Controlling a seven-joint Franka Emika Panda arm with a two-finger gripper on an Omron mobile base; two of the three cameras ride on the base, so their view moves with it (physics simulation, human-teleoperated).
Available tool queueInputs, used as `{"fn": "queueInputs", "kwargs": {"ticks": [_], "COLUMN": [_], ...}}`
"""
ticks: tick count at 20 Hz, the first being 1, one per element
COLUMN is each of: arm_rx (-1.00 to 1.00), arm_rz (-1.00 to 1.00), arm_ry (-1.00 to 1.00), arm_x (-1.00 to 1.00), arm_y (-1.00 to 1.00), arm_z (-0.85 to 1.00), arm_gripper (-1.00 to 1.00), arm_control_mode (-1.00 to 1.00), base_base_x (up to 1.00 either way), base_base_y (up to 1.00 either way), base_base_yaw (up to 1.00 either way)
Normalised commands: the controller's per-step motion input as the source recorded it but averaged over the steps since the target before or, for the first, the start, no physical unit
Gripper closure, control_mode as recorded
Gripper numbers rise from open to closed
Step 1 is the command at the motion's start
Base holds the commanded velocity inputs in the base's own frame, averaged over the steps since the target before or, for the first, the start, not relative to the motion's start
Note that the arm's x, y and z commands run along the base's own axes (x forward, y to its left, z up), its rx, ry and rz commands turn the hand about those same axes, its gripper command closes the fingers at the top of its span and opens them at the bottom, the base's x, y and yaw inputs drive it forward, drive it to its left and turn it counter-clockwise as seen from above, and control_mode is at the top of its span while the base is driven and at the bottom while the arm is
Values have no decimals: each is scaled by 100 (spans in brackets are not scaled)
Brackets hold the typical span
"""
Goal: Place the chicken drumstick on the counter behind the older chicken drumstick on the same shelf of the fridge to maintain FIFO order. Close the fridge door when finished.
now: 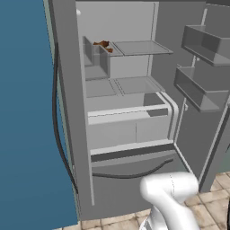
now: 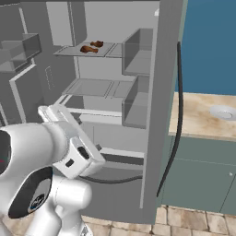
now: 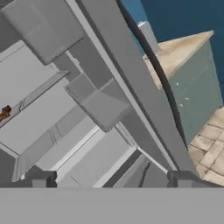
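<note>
- The fridge (image 2: 156,115) stands open, and 2 chicken drumsticks lie on its upper shelf (image 2: 69,50), close together but seemingly not touching.
- In the right base view, 1 drumstick (image 2: 97,44) sits farther back and the other drumstick (image 2: 88,49) nearer the shelf's front edge; from the left base view they read as 1 brown cluster (image 1: 103,45) beside a translucent bin (image 1: 96,56).
- The gripper (image 3: 111,181) is released, jaws spread wide with nothing between them; its 2 dark tips frame lower fridge shelves, well below the meat.
- The counter (image 2: 203,115) to the right of the fridge shows a beige top with a round white plate, and no drumstick is visible on it.
- Judged from that, the placing looks done and closing the door is what remains.
- A drumstick should be light, fairly firm, and somewhat slick and rounded, so it may roll or squirt out of a pinch.
- If either needs shifting, I would grip across the thick meaty end, not the thin bone end.
- The fridge door (image 1: 202,67) with its bins (image 1: 202,42) is swung wide to the right and will need a broad push.
</note>
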Motion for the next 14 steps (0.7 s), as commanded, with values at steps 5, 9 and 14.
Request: {"fn": "queueInputs", "kwargs": {"ticks": [5, 9, 14], "arm_rx": [42, 31, 24], "arm_rz": [0, 7, 7], "arm_ry": [-28, -40, -29], "arm_x": [-4, 25, 38], "arm_y": [-100, -77, -87], "arm_z": [-48, -57, -26], "arm_gripper": [-100, -100, -100], "arm_control_mode": [-100, -100, -100], "base_base_x": [0, 0, 0], "base_base_y": [0, 0, 0], "base_base_yaw": [0, 0, 0]}}
